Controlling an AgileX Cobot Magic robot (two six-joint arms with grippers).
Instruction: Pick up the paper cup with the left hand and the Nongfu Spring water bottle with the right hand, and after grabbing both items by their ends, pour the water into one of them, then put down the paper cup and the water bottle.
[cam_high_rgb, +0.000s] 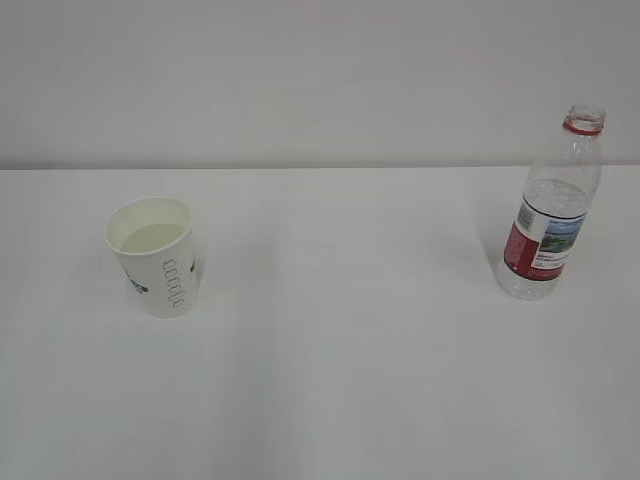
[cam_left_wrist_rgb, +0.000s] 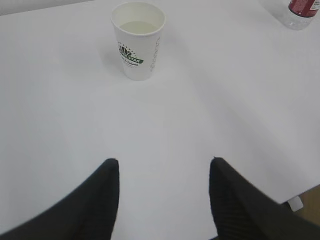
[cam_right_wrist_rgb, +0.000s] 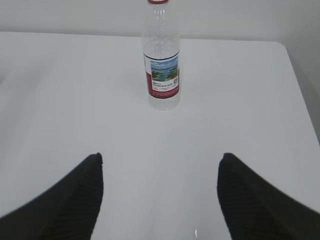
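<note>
The white paper cup (cam_high_rgb: 156, 256) stands upright on the left of the white table, clear water (cam_high_rgb: 152, 237) showing inside it. In the left wrist view the paper cup (cam_left_wrist_rgb: 138, 41) is far ahead of my left gripper (cam_left_wrist_rgb: 164, 161), which is open with only bare table between its black fingers. The Nongfu Spring water bottle (cam_high_rgb: 552, 210) stands upright and uncapped at the right, looking nearly empty. In the right wrist view the bottle (cam_right_wrist_rgb: 161, 60) stands well ahead of my right gripper (cam_right_wrist_rgb: 161, 156), open and holding nothing. Neither arm appears in the exterior view.
The white table (cam_high_rgb: 340, 350) stretches wide between cup and bottle. Its right edge (cam_right_wrist_rgb: 300, 85) and rounded far corner show in the right wrist view. A pale wall (cam_high_rgb: 300, 70) rises behind the table.
</note>
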